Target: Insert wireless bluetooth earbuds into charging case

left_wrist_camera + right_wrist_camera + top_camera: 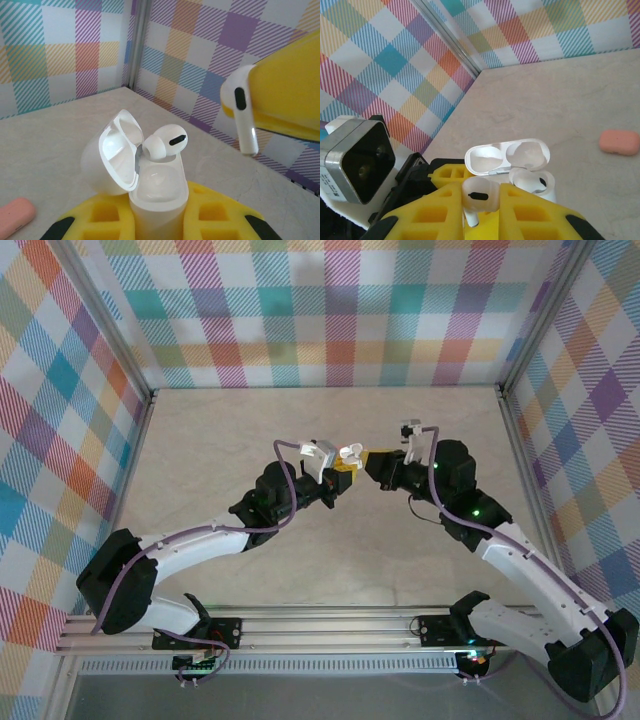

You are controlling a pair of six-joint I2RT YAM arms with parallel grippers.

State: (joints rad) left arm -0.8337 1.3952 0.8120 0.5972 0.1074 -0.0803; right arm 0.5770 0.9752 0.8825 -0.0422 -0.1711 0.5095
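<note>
Right gripper (372, 462) pinches white earbud (479, 192) at head, stem hanging — light, glossy, slippery; grip gently. Left gripper (345, 476) clamps open case (159, 197) body — above worktop (300, 430) middle.

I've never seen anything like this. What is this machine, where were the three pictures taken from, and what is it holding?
These are two robot arms bolted at the near edge of a table. One picture looks down from above and behind them. The other two come from a small camera on each wrist, so you see the yellow fingers up close. The left gripper is shut on an open white charging case, with one white earbud sitting in it. The right gripper pinches a second white earbud close beside the case. A small pink case lies on the table.
</note>
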